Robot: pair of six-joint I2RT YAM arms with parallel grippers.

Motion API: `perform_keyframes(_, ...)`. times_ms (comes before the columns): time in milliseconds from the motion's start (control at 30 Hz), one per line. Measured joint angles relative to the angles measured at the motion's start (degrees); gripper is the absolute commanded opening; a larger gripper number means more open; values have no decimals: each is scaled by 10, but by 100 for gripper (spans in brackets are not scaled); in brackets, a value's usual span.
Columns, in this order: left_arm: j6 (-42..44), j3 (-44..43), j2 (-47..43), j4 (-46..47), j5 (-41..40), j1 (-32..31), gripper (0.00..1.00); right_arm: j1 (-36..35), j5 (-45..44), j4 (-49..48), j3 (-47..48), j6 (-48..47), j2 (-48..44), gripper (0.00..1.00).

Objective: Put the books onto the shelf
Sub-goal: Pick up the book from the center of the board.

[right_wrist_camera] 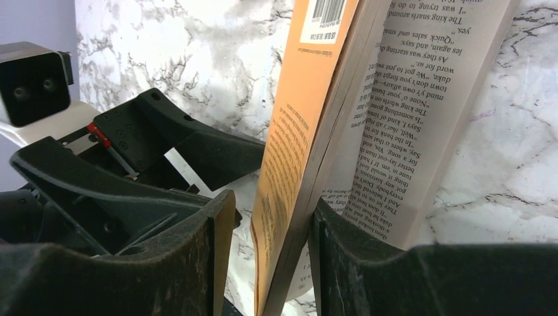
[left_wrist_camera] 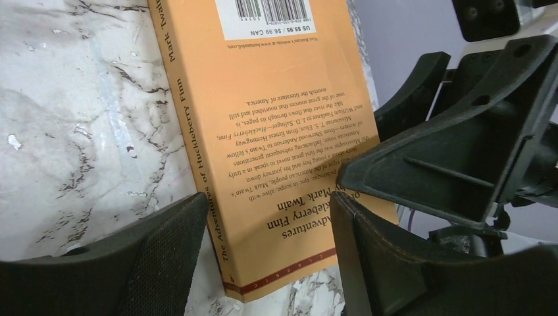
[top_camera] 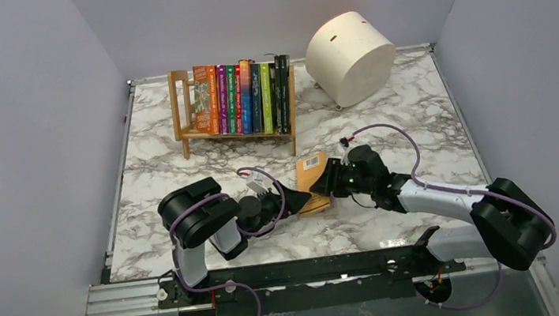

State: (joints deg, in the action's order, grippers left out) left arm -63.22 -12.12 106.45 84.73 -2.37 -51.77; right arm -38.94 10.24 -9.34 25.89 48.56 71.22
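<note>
Marble table (top_camera: pixel 414 111): cream drum (top_camera: pixel 350 58) rt of shelf (top_camera: pixel 176 110)

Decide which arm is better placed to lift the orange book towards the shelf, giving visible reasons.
Right, probably: the right end effector closely straddles the cover and some pages of the orange book, while the left end effector stands wide open over one end.

A robot test lab: plain pale walls (top_camera: pixel 30 155) stand around the fingers (top_camera: pixel 295 203), and a metal rail (top_camera: pixel 118 300) sits behind them.
</note>
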Motion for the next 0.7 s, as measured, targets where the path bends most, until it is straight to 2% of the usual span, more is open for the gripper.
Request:
perform_keyframes(433,-7,0,18,30,24,7,61,0,8,-23,1,3,33,42)
perform_keyframes(700,-5,0,11,23,30,8,61,0,7,9,10,-2,-10,42)
